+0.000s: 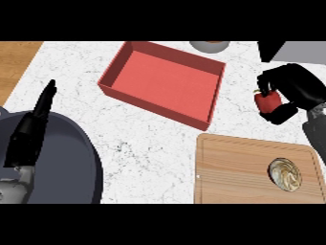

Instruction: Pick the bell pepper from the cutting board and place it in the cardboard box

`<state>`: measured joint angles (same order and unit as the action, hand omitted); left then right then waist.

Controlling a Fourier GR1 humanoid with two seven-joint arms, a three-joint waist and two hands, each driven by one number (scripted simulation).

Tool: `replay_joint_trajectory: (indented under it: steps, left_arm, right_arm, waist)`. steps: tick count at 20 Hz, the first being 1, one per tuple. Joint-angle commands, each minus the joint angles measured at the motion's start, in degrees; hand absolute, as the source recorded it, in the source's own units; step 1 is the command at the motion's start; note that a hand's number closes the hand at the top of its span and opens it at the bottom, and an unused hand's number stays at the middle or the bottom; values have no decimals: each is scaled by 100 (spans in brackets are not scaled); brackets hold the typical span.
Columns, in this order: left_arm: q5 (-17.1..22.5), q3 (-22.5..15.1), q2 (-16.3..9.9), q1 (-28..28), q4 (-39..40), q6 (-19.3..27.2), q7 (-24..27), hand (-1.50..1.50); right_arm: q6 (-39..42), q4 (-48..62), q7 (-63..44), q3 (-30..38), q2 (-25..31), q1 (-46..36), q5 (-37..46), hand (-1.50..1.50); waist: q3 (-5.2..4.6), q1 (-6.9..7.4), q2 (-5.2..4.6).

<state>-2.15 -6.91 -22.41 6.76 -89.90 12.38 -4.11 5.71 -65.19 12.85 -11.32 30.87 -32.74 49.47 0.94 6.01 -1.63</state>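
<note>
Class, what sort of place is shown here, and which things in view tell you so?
Probably a kitchen counter: a white marbled worktop, a wooden cutting board, a dark pan, and a red bell pepper held in the right hand.

I see a dark grey pan (73, 158) at my lower left. A round, swirled item (285, 174) lies near me, and a grey bowl (209, 46) sits far off.
</note>
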Motion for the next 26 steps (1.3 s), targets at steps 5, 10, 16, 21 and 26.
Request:
replay_joint_trajectory:
  steps: [5,10,16,21,26]
  left_arm:
    - [42,-223,215,-249,247,-104,-116,0]
    - [151,-63,167,-270,299,-160,-67,0]
    - [1,-140,284,-424,195,-6,-144,0]
    - [-75,-254,392,-546,267,36,-57,0]
    - [-132,-276,457,-559,271,125,12,0]
  right_arm:
    - [433,1372,1669,865,-536,-1399,-1412,150]
    - [1107,2088,2461,1199,-658,-2148,-2002,150]
    - [1372,2860,2594,1281,-998,-3055,-2063,150]
    - [1143,3229,1944,1156,-1494,-3712,-1822,150]
    - [899,3621,1344,1137,-2024,-4355,-1697,150]
  waist:
    - [-76,-86,-5]
    - [-87,-192,32]
    - [-91,-315,83]
    - [-98,-344,91]
    - [-103,-327,85]
